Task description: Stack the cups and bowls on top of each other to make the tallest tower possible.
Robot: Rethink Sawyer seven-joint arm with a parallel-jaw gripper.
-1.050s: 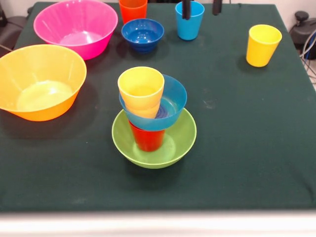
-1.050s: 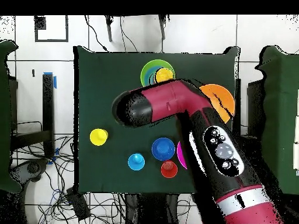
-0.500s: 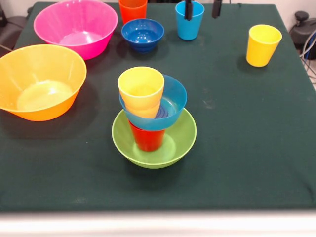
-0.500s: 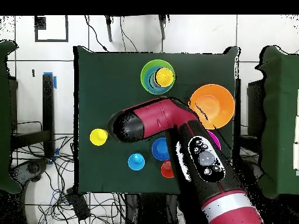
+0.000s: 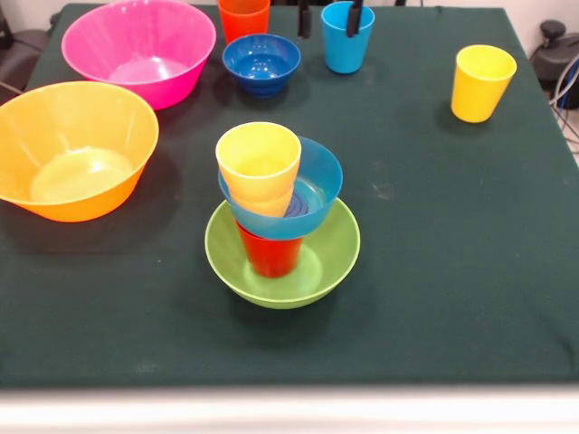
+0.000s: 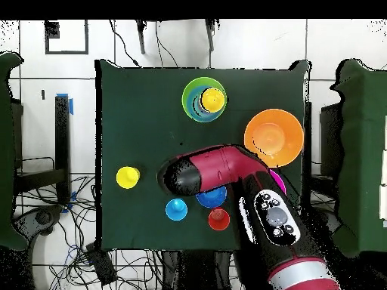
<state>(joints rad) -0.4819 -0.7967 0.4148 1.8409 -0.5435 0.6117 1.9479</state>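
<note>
Presently on record, by item:

Surface [image 5: 470, 271]: dark green cloth, carrying all pieces.
Tower [image 5: 280, 217]: near the middle of the surface in the front view; leaning slightly.
Green bowl [image 5: 330, 258]: base of the tower, upright, its widest piece.
Red cup [image 5: 270, 255]: standing inside the green bowl.
Light blue bowl [image 5: 321, 181]: seated on the red cup, tilted.
Yellow cup, stacked [image 5: 259, 165]: in the light blue bowl, at its left side in the front view, mouth up; top of the tower.
Yellow cup, loose [image 5: 480, 82]: alone at the right of the front view, well apart from the rest.
Pink bowl [image 5: 137, 47]: upper left corner of the front view, upright.
Yellow-orange bowl [image 5: 71, 149]: at the left edge of the front view, just in front of the pink bowl.
Dark blue bowl [image 5: 261, 61]: beside the pink bowl, just in front of the orange cup.
Orange cup [image 5: 243, 18]: at the top edge of the front view, partly cut off.
Light blue cup [image 5: 342, 41]: upright, beside the dark blue bowl.
Gripper [image 5: 329, 18]: spread wide; two dark fingertips at the top edge, one over the light blue cup's mouth, the other [image 5: 304, 20] outside it toward the orange cup; clasping nothing.
Arm [image 6: 249, 189]: red and black, overhanging the dark blue bowl in the overhead view.
</note>
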